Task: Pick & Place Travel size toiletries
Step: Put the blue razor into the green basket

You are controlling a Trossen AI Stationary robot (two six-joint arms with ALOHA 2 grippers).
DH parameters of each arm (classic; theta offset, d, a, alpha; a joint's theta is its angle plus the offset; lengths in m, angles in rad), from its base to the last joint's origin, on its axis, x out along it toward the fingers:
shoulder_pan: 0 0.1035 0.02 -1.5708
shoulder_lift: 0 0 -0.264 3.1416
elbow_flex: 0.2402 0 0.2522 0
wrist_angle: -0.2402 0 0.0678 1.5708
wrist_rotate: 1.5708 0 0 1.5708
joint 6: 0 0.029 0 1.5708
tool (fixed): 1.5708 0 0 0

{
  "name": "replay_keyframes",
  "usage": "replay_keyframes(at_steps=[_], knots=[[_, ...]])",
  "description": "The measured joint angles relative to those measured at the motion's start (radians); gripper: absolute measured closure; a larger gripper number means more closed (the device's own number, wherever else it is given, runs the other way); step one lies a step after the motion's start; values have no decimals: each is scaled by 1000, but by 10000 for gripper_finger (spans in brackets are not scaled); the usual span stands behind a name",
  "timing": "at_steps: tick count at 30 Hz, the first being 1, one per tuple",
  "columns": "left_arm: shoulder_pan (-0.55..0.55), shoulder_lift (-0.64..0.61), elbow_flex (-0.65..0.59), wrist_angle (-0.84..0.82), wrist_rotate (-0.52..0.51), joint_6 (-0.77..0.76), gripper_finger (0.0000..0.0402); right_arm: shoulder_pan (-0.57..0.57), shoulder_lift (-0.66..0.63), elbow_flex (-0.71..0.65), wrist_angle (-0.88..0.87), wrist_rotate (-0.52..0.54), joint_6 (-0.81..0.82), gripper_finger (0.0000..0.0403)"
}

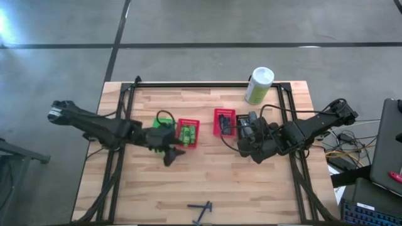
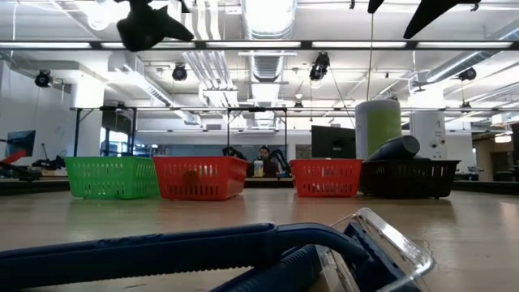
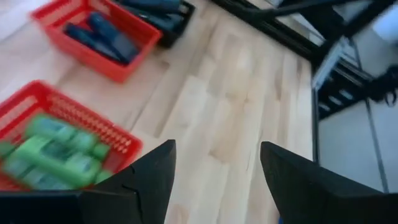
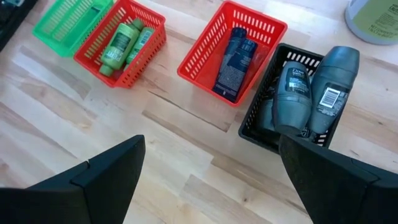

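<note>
Green little bottles point(image 4: 124, 40) lie in a red basket point(image 1: 188, 134), beside a green basket point(image 1: 164, 118). Dark tubes point(image 4: 233, 59) lie in a second red basket point(image 1: 223, 121). Grey rounded containers point(image 4: 311, 87) fill a black basket point(image 4: 261, 118). Thin dark T-shaped sticks point(image 1: 201, 210) lie on the table near its front edge. My left gripper point(image 3: 217, 149) hangs open above bare wood, on the near side of the bottle basket point(image 3: 93, 121). My right gripper point(image 4: 211, 140) hangs open, high over the wood on the near side of the black basket.
A tall pale green canister point(image 1: 259, 85) with a white cap stands at the table's far right. A black frame point(image 1: 207, 86) runs along the far edge and down both sides. Bare wood lies between the baskets and the sticks.
</note>
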Motion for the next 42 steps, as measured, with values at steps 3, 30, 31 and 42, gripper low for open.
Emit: replay_keyframes(at_steps=[3, 30, 31, 42], knots=[[-22, 64, 7, 10, 28, 50, 163, 0, 0, 0, -2, -1, -1, 35], [-275, 619, 248, 93, 159, 352, 163, 0, 0, 0, -17, -8, 5, 35], [-281, 630, 248, 109, 159, 329, 163, 0, 0, 0, -18, -8, 7, 35], [-349, 698, 248, 187, 89, 252, 163, 0, 0, 0, -39, -14, -23, 35]])
